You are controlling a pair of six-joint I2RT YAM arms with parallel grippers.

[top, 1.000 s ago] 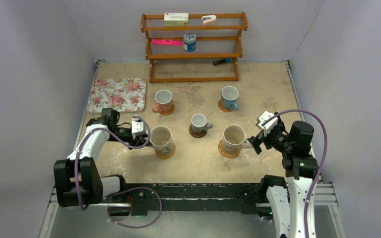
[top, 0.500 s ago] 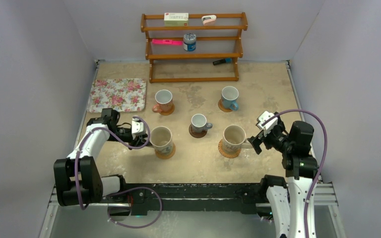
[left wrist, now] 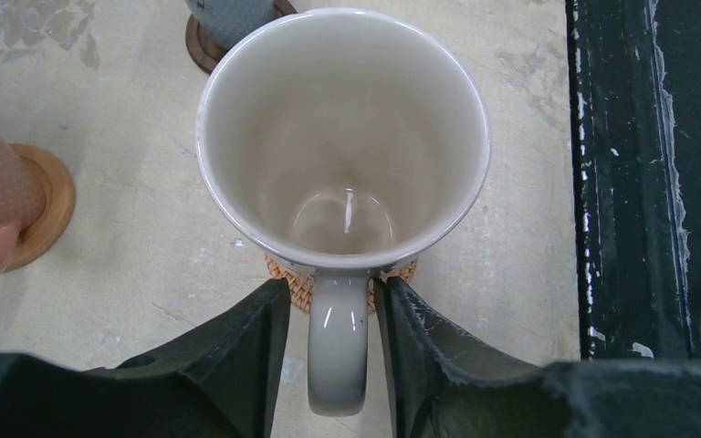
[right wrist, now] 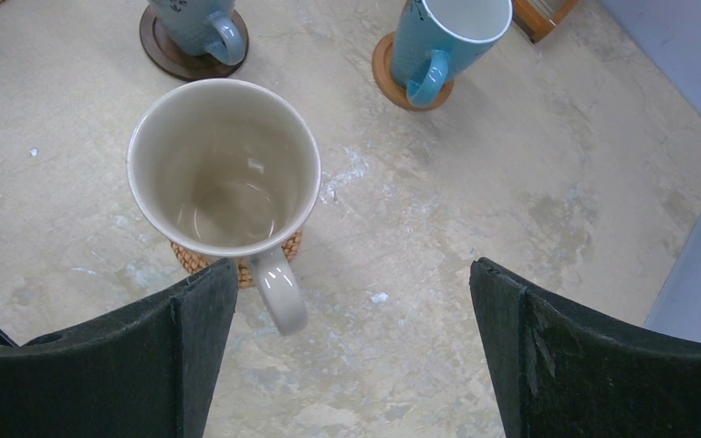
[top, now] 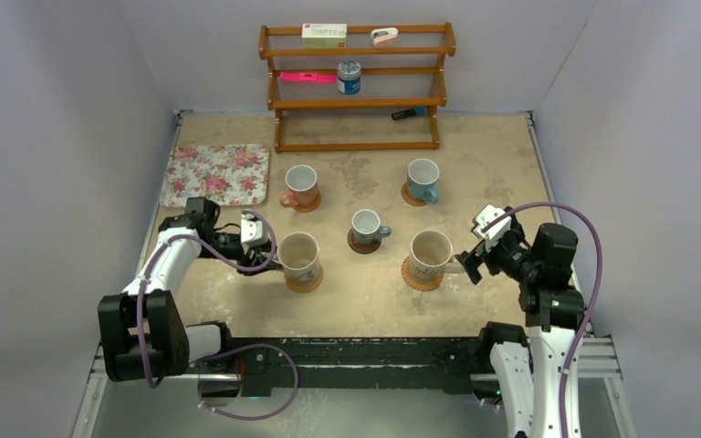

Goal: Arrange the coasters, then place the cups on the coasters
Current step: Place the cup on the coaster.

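Five mugs stand upright, each on its own round coaster, so I judge the arranging done and only the letting-go left. The large cream ceramic mug on the left (left wrist: 342, 137) sits on a tan woven coaster (left wrist: 287, 278) with its handle turned toward the left arm. That is why the left claw (left wrist: 331, 306) comes at it low from that side, its two dark fingers flanking the handle. They are parted only a little. I see a sliver of gap on one side and the other finger just beside the handle, so I read the pinch as slack, not tight.

The second large cream mug (right wrist: 224, 169) rests on its own woven coaster (right wrist: 187, 255), handle toward the right arm. The right claw (right wrist: 351, 269) hangs spread wide near it and holds nothing. One finger is just beside the handle; I cannot tell whether it touches.

The orange-brown mug (top: 300, 185), the light blue mug (top: 422, 178) and the small grey-white mug (top: 365, 224) stand farther back, untouched.
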